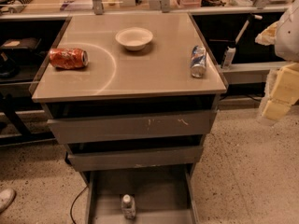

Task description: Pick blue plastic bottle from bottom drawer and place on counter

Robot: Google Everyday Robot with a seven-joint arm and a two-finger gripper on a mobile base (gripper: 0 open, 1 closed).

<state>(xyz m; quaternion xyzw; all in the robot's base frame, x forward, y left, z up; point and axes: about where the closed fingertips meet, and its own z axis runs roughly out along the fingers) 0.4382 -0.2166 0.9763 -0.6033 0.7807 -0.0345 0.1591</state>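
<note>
**A:** Jaws apart or together? Honestly can't tell. All that shows of the gripper (280, 93) is a few pale blocky pieces at the right edge. It's off to the side of the desk (154, 76) and not touching anything on it.

**B:** Same, no call from me either. The bottle (128, 206) is easy though. It's standing upright in the bottom drawer (159, 190), white cap up, about midway between the side walls and toward the front. That drawer is pulled well out.

**A:** Yep, and the bottle is well apart from the gripper, which sits a lot higher and further right. The top drawer (131, 127) and middle drawer (135, 157) are only poking out a little.

**B:** On the desk there's a white bowl (134, 38) near the back, around the middle. An orange can (68, 58) is lying on its side at the left. A blue-silver can (198, 61) is near the right edge, and it looks upright.

**A:** All three are well apart from each other. There's also a faint white arc (112, 64) curving across the desk, between the orange can and the bowl.

**B:** Down on the floor a dark cable (77, 204) runs just left of the bottom drawer, and a shoe tip (5, 199) shows at the far left edge.
</note>
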